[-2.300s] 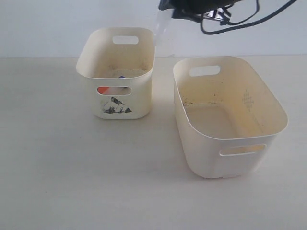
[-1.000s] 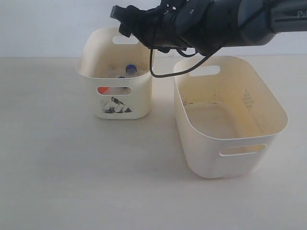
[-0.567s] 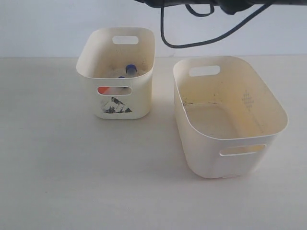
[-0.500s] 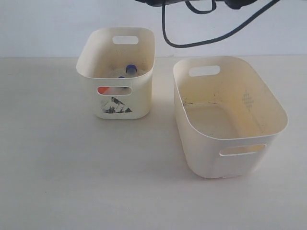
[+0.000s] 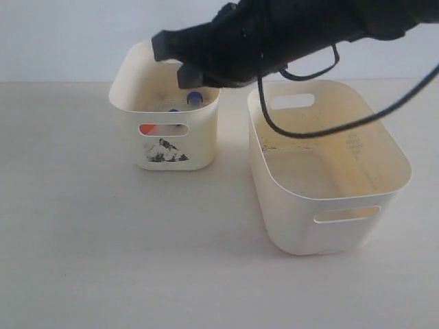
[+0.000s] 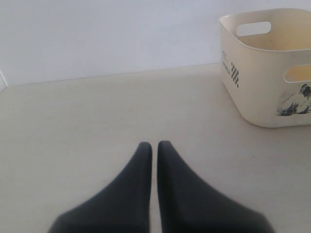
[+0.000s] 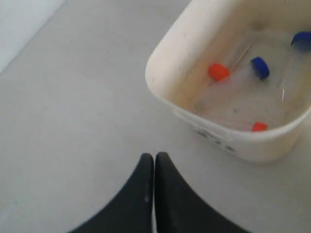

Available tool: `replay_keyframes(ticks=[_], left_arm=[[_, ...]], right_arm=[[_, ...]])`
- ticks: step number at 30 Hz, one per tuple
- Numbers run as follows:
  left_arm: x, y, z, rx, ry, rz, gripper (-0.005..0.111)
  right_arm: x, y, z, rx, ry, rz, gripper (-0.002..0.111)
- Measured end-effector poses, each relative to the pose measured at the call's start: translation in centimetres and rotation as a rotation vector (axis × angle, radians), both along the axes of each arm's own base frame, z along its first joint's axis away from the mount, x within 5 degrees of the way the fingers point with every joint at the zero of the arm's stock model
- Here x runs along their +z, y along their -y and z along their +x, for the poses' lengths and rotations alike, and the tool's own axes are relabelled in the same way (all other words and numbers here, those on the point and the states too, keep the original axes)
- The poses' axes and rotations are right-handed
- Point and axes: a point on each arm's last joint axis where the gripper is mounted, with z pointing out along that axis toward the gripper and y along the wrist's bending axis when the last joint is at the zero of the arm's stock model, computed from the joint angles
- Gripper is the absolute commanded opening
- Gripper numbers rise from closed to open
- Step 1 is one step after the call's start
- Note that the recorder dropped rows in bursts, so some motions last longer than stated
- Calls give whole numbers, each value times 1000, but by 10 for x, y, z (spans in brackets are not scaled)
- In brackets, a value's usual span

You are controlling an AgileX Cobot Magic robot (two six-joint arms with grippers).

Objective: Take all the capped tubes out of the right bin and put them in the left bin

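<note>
— What carries everything here?
— A pale, off-white desk [image 5: 103, 260], plain and matte.
— And what stands directly on it?
— Two cream plastic bins with slot handles. The left bin [image 5: 202, 137] is the smaller and narrower one, with a black-and-white picture sticker [image 5: 164, 151] on its near face. It stands far and to the left. The right bin [image 5: 295, 226] is larger and wider, and it stands nearer, to the right.
— Do they touch?
— No. They are apart, with a strip of bare desk between them, and both stand upright.

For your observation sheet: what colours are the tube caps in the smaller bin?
Orange-red caps and blue caps, clearest in the right wrist view.
</note>
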Motion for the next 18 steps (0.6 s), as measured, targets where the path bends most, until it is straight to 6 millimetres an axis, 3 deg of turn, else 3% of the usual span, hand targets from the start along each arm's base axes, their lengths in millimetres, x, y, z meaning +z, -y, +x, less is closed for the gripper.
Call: replay_keyframes(ticks=[6, 18], left_arm=[[0, 0, 0, 0, 0, 0, 4], [0, 0, 0, 0, 0, 0, 4]], right_arm=[[-10, 5, -22, 79, -92, -37, 0], [-11, 5, -23, 92, -102, -40, 0]])
